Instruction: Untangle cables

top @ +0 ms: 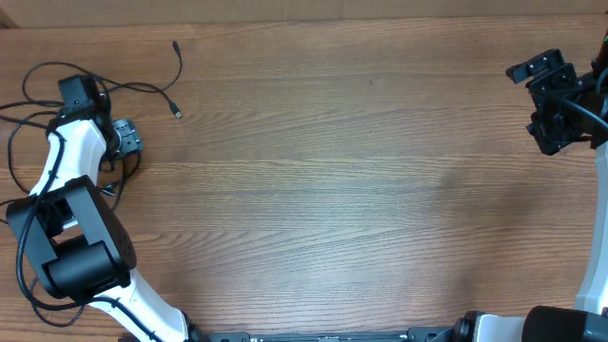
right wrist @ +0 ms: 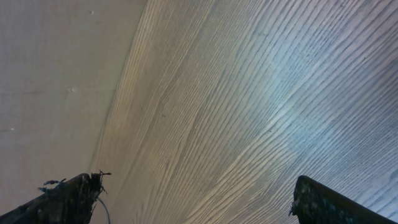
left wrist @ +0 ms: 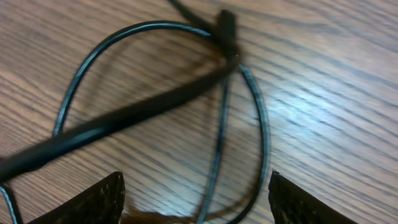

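Note:
Thin black cables lie in tangled loops at the table's far left, with loose ends and a plug reaching right. My left gripper is over the tangle. In the left wrist view it is open just above the wood, with a thick black cable crossing a thinner loop ahead of the fingers and a connector where they meet. Nothing is held. My right gripper is at the far right, raised, open and empty.
More cable loops run round the left arm's base and off the left edge. The wooden table stretches between the arms. The table's far edge and a pale wall show in the right wrist view.

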Tool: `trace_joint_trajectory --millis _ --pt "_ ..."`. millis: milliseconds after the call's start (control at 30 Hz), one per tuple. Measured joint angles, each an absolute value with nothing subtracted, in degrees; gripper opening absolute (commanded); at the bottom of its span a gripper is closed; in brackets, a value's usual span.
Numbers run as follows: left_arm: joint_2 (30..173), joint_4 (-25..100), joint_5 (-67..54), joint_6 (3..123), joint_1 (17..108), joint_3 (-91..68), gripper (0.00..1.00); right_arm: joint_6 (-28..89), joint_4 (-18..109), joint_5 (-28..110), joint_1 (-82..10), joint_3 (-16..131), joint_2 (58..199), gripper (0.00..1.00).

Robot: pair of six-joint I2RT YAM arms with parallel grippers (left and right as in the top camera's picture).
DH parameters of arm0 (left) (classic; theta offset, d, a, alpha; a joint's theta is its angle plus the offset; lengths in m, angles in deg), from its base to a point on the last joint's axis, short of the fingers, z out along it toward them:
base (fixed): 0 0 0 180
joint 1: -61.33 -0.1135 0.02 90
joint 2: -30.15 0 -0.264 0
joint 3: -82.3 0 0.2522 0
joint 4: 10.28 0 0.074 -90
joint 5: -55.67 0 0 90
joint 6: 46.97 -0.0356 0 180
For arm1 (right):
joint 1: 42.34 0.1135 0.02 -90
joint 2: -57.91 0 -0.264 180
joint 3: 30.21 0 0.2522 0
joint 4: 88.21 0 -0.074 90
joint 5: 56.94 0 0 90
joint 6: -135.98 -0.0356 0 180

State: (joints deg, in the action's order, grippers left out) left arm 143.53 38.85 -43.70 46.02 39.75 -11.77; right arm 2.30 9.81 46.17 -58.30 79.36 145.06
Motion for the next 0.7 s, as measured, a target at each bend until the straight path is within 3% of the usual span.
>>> trace_joint_trajectory --millis 333,700 --pt "146.6 35.6 -36.2 43.4 37.9 -11.6 0.68 2.3 9.8 46.9 -58.3 79.4 145.1 1.0" --pt "147.3 34.7 -39.1 42.8 38.0 -11.6 0.5 2.3 9.5 47.7 -58.3 79.4 145.1 1.0"
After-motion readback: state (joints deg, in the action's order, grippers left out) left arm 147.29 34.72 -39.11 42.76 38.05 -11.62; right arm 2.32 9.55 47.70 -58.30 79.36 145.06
